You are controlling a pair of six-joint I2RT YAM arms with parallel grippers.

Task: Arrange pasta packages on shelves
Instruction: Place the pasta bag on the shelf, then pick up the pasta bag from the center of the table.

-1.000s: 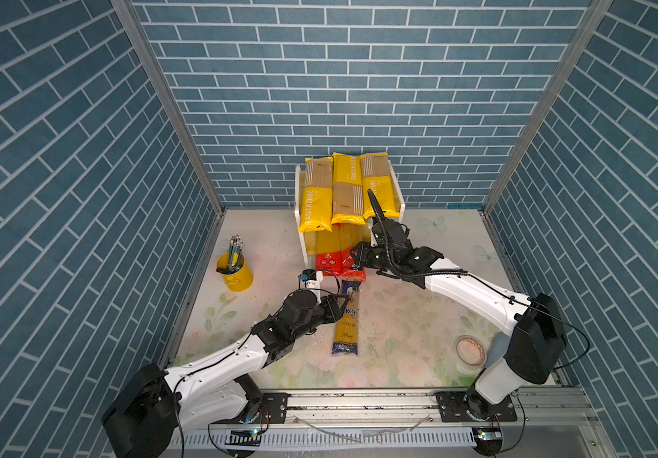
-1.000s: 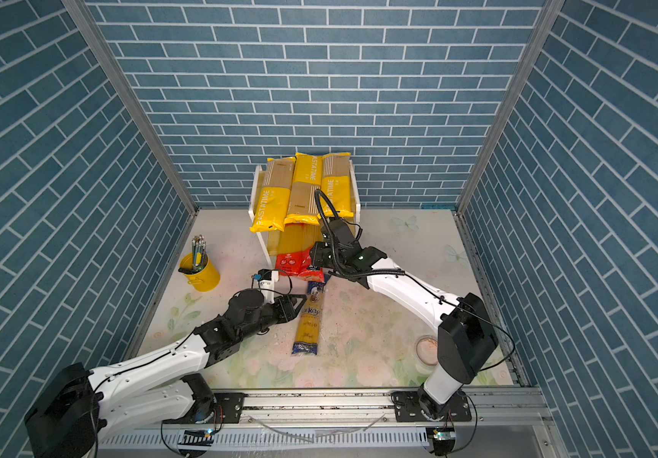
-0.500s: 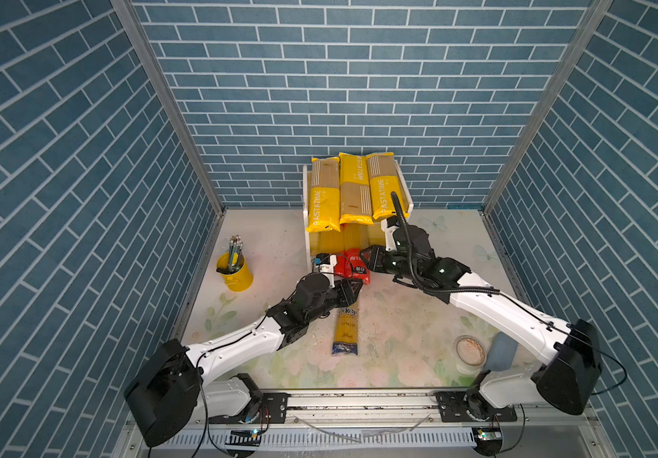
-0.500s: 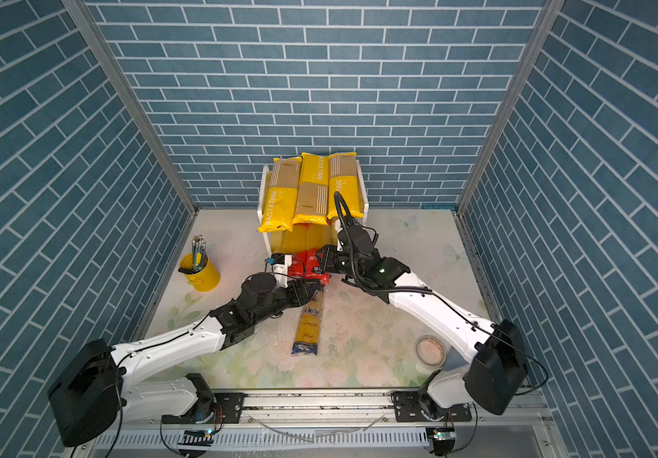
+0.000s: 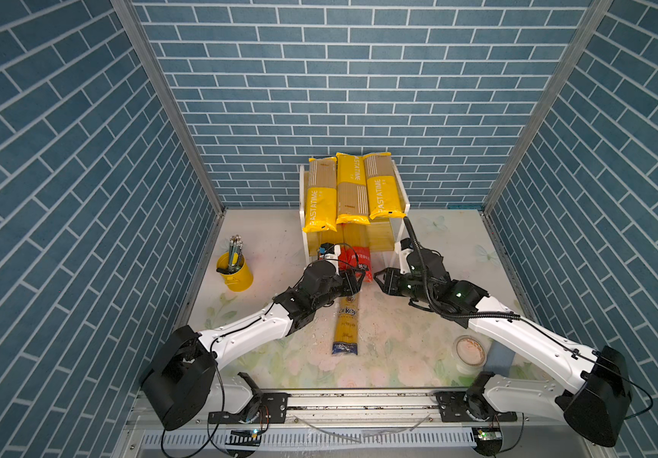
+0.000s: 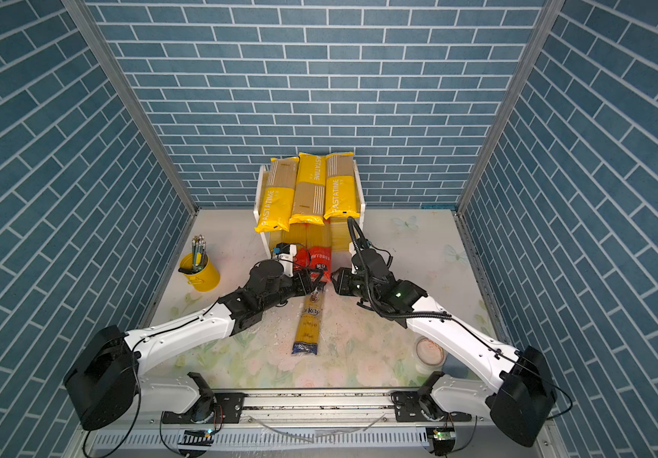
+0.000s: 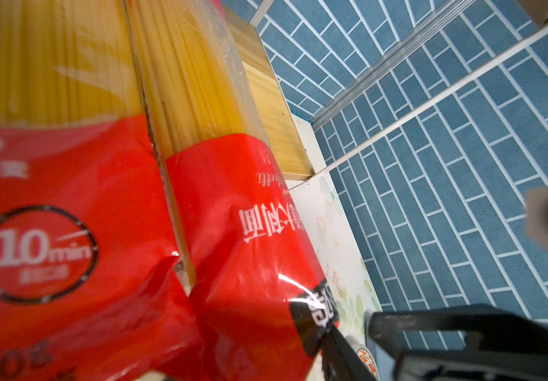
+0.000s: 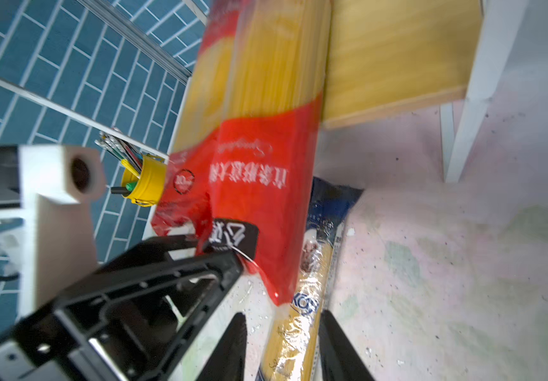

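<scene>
Well, a yellow metal cup of pencils [image 5: 236, 273] stands left; the left gripper [image 5: 355, 277] touches the red end of the right one of two clear spaghetti bags [image 5: 359, 257] on the lower shelf of the yellow-board rack [image 8: 398, 59], held or not I cannot tell. Three yellow-and-tan bags [image 5: 353, 190] lie on top, a blue-ended bag [image 5: 346, 329] on the floral tabletop [image 5: 418, 337], the right gripper [image 5: 378, 279] with jaws parted, empty
</scene>
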